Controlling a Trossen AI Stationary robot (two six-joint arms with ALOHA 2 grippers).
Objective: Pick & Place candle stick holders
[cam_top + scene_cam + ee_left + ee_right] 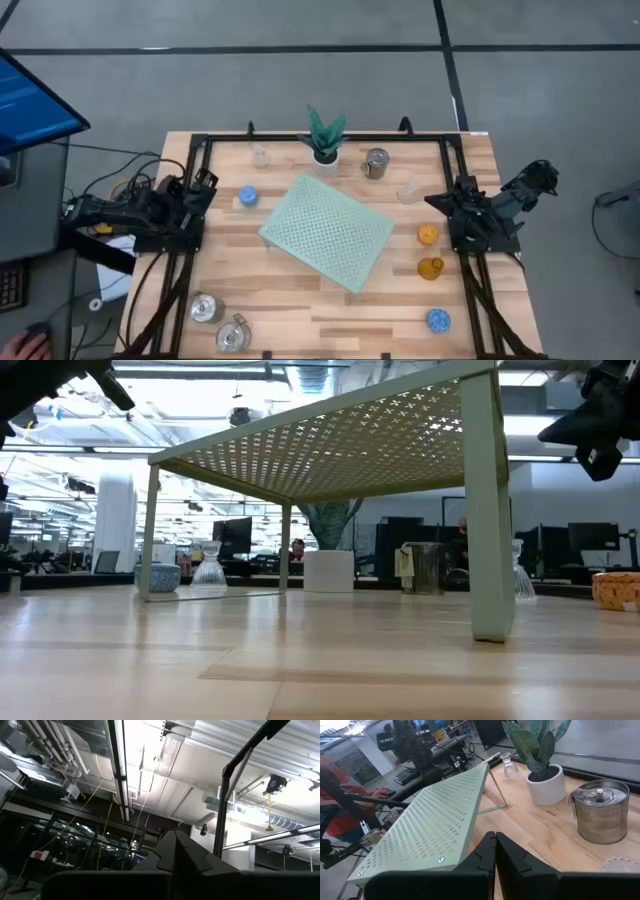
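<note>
- Candle stick holders are sitting scattered around the wooden table [300, 300], none of them gripped.
- Two silver holders [206, 308] are standing near the front left corner, and a third silver holder [376, 163] is standing at the back, just right of the potted plant [325, 140].
- One blue bumpy holder [248, 196] is standing left of the pale green perforated stand [328, 232]; the other blue holder [438, 320] is sitting near the front right corner.
- An orange holder [428, 234] and an amber holder [431, 268] are sitting along the right side, between the stand and the right arm's base.
- One clear glass holder [261, 155] is standing at the back left of the plant, and another clear holder [409, 190] is sitting right of the back silver one.
- The left gripper [205, 187] is waiting at the table's left edge, jaws pressed together and holding nothing.
- The right gripper [436, 203] is waiting at the right edge, pointing inward, jaws closed tight and holding nothing.
- A person's hand [28, 347] is resting off the table at the far left.
</note>
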